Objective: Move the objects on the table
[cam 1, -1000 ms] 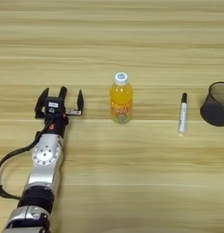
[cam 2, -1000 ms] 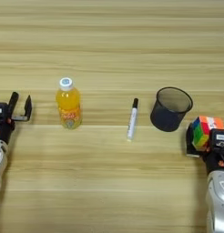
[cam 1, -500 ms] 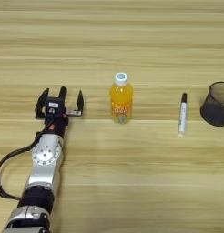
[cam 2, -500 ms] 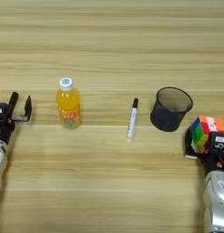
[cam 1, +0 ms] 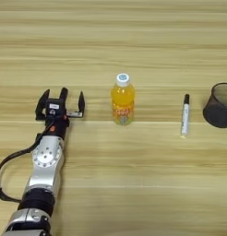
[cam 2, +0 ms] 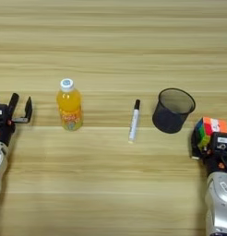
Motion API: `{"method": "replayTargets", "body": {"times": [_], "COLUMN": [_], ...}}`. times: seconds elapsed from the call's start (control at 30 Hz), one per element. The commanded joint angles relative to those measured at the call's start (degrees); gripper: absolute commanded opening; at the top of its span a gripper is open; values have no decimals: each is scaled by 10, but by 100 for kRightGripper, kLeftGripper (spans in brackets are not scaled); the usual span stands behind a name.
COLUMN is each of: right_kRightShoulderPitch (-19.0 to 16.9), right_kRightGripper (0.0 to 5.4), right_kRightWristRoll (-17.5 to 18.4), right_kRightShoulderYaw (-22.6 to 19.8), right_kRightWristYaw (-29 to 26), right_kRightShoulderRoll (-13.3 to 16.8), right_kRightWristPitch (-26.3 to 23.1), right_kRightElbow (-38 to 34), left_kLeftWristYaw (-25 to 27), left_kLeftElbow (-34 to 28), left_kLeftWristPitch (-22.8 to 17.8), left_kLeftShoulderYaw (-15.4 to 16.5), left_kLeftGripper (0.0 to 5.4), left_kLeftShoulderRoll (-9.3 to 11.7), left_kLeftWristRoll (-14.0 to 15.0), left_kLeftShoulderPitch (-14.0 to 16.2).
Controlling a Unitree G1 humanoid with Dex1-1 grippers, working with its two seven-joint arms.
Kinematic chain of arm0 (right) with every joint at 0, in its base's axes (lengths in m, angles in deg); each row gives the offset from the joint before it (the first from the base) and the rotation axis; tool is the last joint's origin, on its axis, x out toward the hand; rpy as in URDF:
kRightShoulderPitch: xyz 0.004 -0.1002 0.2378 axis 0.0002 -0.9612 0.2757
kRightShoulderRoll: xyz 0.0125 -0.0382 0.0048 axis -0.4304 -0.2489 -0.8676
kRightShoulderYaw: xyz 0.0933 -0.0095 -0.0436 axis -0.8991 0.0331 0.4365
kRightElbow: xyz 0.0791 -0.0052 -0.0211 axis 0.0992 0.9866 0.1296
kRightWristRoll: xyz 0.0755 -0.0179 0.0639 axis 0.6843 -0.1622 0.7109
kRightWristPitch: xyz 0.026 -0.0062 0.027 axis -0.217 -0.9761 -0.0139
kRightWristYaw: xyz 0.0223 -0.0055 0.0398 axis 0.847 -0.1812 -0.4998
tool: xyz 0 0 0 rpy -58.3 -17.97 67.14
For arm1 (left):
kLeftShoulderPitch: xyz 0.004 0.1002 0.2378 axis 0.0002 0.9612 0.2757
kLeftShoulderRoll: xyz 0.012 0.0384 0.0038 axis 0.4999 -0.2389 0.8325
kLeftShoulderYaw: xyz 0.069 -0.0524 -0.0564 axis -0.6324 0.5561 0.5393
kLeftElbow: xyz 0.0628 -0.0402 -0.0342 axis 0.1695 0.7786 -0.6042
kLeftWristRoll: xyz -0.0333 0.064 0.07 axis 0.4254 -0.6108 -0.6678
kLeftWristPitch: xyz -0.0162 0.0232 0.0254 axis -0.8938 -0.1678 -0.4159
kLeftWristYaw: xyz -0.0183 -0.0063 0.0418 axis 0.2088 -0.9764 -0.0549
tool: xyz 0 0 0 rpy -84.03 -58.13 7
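Observation:
An orange juice bottle [cam 1: 122, 104] with a white cap stands upright on the wooden table [cam 1: 113, 41]. To its right lies a white marker [cam 1: 184, 115] with its black cap pointing away. A black mesh cup [cam 2: 173, 110] stands further right. My left gripper [cam 1: 60, 102] is open, left of the bottle, with nothing between its fingers. At the right edge my right gripper [cam 2: 208, 138] is shut on the multicoloured puzzle cube [cam 2: 208, 130], just right of the cup.
A black cable [cam 1: 7, 170] loops beside my left arm. Bare wood stretches across the far half of the table and along the near edge between the two arms.

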Motion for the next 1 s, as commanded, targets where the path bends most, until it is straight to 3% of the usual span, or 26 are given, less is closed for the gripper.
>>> {"method": "replayTargets", "body": {"times": [0.03,0.2,0.33,0.43,0.6,0.77,0.87,1.0], "right_kRightShoulderPitch": [3,0,-13,-30,-61,-49,-37,-10], "right_kRightGripper": [343,341,341,341,341,340,340,340], "right_kRightWristRoll": [9,16,20,16,20,-7,-29,-64], "right_kRightShoulderYaw": [-1,-8,-20,-21,-1,107,175,258], "right_kRightWristYaw": [-2,7,22,35,49,47,41,32], "right_kRightShoulderRoll": [3,2,-2,-6,-22,-56,-76,-107], "right_kRightWristPitch": [4,7,2,-13,-69,-132,-144,-135], "right_kRightElbow": [-4,-25,-88,-163,-367,-512,-521,-472], "left_kLeftWristYaw": [1,0,0,0,0,0,-1,-1], "left_kLeftElbow": [-2,-2,-3,-4,-4,5,9,15], "left_kLeftWristPitch": [4,3,3,3,3,4,5,7], "left_kLeftShoulderYaw": [0,0,-1,-1,0,0,0,0], "left_kLeftGripper": [540,540,540,540,540,540,540,540], "left_kLeftShoulderRoll": [3,3,3,3,4,4,4,4], "left_kLeftWristRoll": [-2,-3,-3,-3,-3,-3,-3,-4], "left_kLeftShoulderPitch": [-5,-6,-5,-4,-5,-10,-14,-17]}}
